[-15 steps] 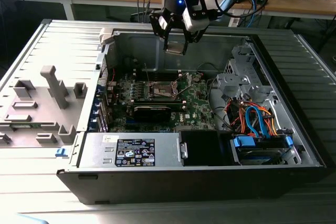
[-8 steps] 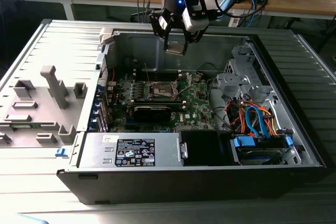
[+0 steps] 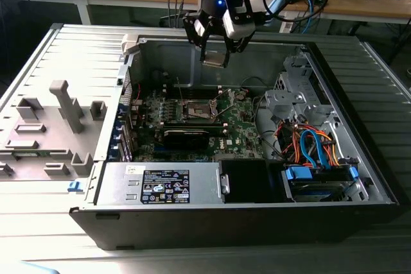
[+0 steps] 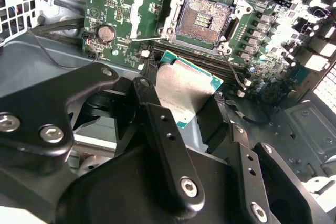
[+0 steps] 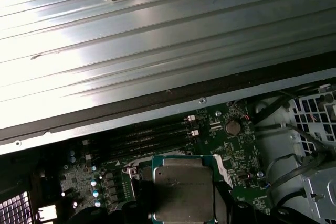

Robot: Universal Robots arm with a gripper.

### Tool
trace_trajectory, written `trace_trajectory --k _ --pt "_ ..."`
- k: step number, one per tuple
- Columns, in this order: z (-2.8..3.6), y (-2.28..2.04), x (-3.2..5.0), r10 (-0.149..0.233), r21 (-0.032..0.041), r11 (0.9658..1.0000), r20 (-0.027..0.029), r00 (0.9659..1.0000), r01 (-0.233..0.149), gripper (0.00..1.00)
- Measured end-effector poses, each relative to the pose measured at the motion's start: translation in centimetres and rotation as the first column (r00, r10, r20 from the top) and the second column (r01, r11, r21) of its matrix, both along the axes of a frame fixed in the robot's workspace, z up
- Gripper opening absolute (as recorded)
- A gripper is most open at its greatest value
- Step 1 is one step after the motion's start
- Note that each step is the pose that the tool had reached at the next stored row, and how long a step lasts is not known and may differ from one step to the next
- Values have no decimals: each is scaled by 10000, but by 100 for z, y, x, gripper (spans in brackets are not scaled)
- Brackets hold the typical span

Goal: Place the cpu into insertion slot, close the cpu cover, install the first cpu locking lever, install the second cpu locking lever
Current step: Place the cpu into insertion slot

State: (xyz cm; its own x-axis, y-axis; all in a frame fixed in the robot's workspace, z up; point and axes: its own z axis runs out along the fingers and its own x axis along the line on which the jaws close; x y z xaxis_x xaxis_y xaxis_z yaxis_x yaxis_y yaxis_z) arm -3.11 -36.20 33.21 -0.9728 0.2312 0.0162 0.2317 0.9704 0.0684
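Black tool [image 4: 181, 103] clamps two edges of the small flat square cpu [image 4: 185, 88], dull silver-grey top, hanging over the green board [image 4: 113, 9], well apart from the dark-framed square insertion slot [image 4: 202, 20], gold pins bare — we'd square it to the frame, stay level.

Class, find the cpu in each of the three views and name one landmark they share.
Exterior view: the cpu hangs above the green board.
Second wrist view: the cpu appears next to the insertion slot, over the green board.
First wrist view: the cpu covers part of the green board.
Shared landmark: the green board.
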Motion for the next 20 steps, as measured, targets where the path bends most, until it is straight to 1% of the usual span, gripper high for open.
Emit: trace_trajectory --k 20 --pt "-6 0 0 -253 -45 9997 0 9997 253 55"
